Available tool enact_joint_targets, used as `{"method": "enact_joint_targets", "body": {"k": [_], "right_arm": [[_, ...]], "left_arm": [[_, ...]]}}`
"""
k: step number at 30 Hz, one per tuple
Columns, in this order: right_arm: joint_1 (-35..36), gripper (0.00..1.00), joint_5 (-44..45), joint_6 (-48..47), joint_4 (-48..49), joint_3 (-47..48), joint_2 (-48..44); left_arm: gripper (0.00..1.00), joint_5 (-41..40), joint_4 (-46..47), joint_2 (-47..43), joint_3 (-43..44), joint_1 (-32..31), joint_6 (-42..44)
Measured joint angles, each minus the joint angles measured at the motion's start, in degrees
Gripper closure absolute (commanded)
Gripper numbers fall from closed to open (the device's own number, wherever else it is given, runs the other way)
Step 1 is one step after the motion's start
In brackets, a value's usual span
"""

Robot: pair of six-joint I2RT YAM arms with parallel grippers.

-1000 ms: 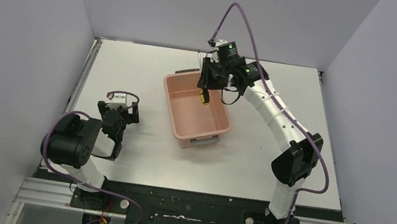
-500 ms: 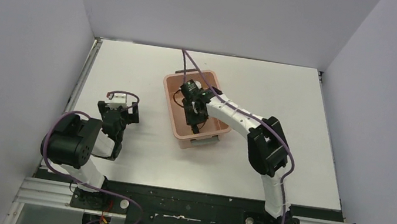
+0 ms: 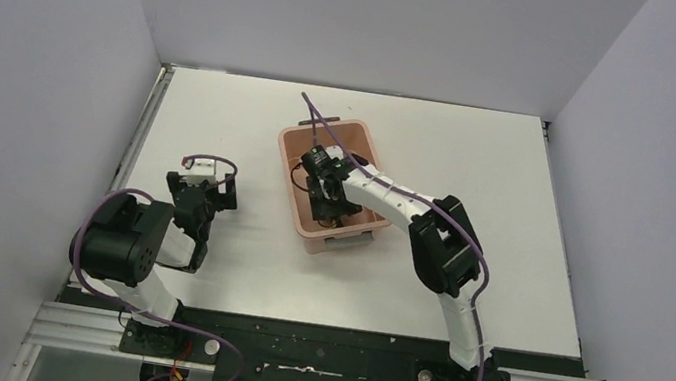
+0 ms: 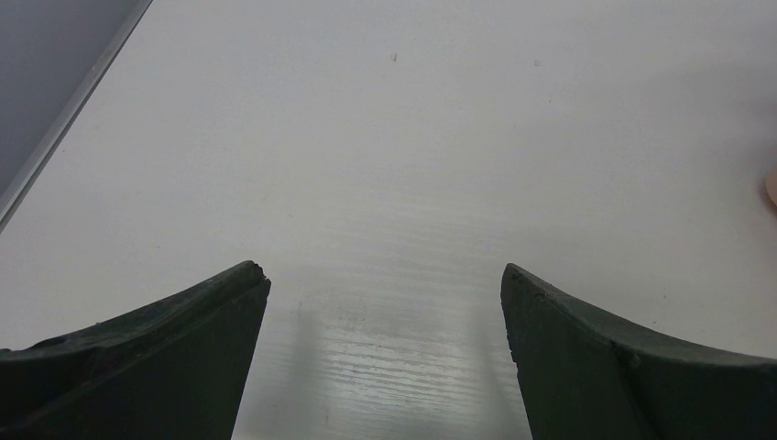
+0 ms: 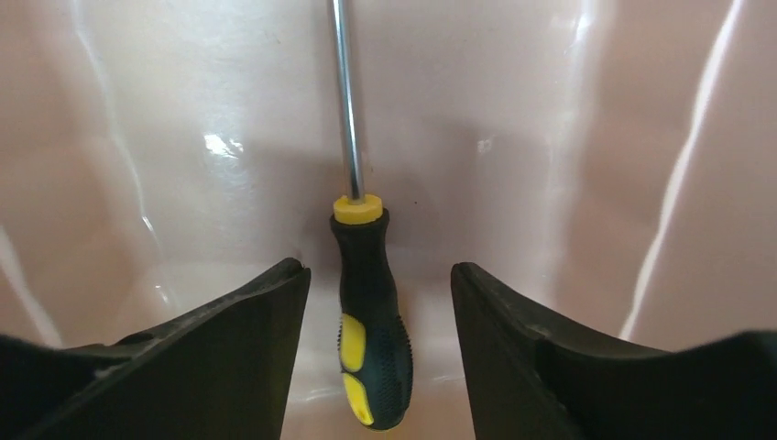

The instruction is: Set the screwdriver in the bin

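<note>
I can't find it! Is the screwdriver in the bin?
In. Pink bin walls surround the screwdriver, lying free between the right end effector's parted fingers.

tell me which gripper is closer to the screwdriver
Right. The right gripper is down inside the bin, its open jaws either side of the screwdriver without touching it. The left gripper hangs over the table, well left of the bin.

right fingers (image 5: 211, 367) dropped from above the far rim into the bin (image 3: 293, 152), spread apart, screwdriver (image 5: 366, 302) released between them
</note>
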Motion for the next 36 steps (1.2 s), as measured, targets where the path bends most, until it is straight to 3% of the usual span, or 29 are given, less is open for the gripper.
{"method": "enact_joint_targets", "body": {"k": [3, 9, 18, 22, 28, 36], "right_arm": [[0.5, 0.31, 1.4, 0.0, -1.4, 2.4, -0.1], [2.5, 0.0, 3.9, -1.2, -4.2, 9.1, -3.0], [2.7, 0.0, 7.6, -4.7, -4.0, 13.2, -18.2], [-1.3, 0.0, 8.2, -6.3, 2.1, 3.5, -30.8], [-15.4, 0.0, 9.9, -8.6, 15.3, -23.4, -50.7], [-29.6, 0.0, 8.5, -9.2, 29.0, -54.4, -66.1]], "left_arm": [[0.03, 0.0, 0.0, 0.0, 0.0, 0.0, 0.0], [0.03, 0.0, 0.0, 0.0, 0.0, 0.0, 0.0], [0.03, 0.0, 0.0, 0.0, 0.0, 0.0, 0.0], [0.03, 0.0, 0.0, 0.0, 0.0, 0.0, 0.0], [0.03, 0.0, 0.0, 0.0, 0.0, 0.0, 0.0], [0.03, 0.0, 0.0, 0.0, 0.1, 0.0, 0.0]]}}
